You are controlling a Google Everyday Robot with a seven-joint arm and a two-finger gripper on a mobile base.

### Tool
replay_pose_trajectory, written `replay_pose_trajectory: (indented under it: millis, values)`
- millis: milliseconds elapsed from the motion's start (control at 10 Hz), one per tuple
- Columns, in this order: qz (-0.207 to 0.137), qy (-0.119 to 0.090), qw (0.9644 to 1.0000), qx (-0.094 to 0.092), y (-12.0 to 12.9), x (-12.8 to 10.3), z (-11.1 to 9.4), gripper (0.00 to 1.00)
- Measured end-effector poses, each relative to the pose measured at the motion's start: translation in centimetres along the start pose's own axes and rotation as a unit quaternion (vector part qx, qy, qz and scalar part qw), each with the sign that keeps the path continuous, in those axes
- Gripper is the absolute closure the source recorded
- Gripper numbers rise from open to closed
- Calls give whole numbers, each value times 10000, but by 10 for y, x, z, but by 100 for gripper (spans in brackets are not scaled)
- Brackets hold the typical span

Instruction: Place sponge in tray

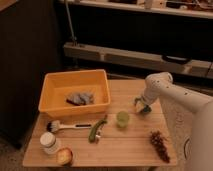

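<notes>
While our gripper [140, 105] sits low at the right of the table [130, 150], against the greenish sponge [146, 109], we cannot tell whether it is clamped on it. A weak hold could drop the sponge short of the yellow tray [75, 110]. A low sweep leftward might topple the green cup [122, 118].

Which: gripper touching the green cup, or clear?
Apart. Camera view shows bare wood between the green cup and the gripper, low over the table to its right.
</notes>
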Motion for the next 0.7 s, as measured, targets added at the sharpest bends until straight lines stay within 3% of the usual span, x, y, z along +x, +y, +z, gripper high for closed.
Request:
replay_pose_trajectory:
  millis: [100, 200, 700]
  values:
    - [28, 25, 10000, 3, -1, 0, 3, 36]
    - [64, 52, 10000, 15, 0, 0, 5, 44]
    - [302, 55, 9995, 7, 2, -8, 2, 93]
